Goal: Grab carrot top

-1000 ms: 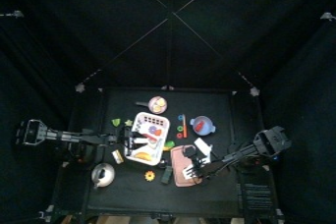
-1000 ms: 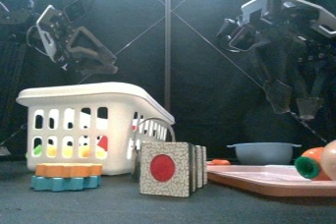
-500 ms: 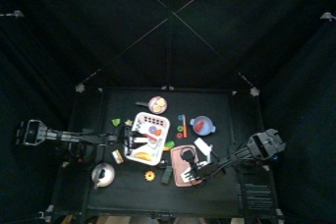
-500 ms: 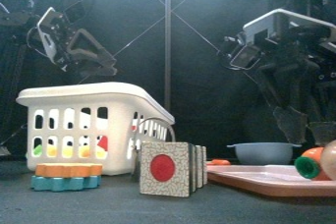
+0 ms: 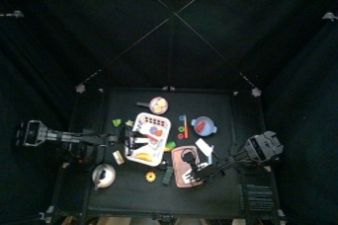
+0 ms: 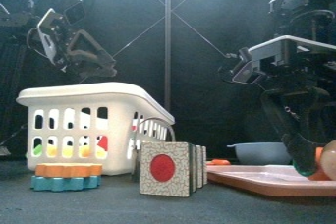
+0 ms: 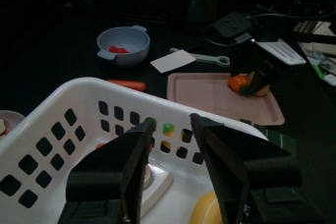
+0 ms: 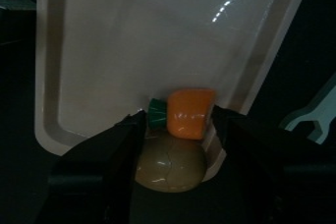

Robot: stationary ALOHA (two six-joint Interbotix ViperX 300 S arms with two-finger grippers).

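My right gripper [image 8: 178,130] hangs spread wide over the pink tray [image 8: 144,41], and the carrot top [image 8: 190,112], an orange stub with a bit of green at one end, sits between its jaws low in the centre of the right wrist view. It lies at the tray's rim, touching a rounded tan piece [image 8: 168,164] just below it, which I take to be a potato or similar toy, though the view is too dim to be sure.

To do this well, I judge I should come straight down with one jaw on each side of the orange stub, keep clear of the tan piece, and press together only once the tips are below the stub's widest part, so it does not squirt out along the tray.

My left gripper [image 7: 168,149] rests open above the white basket [image 7: 79,120], at the lower left of its view.

In the front view my right arm blocks the carrot top, and the top view shows it too small to make out.
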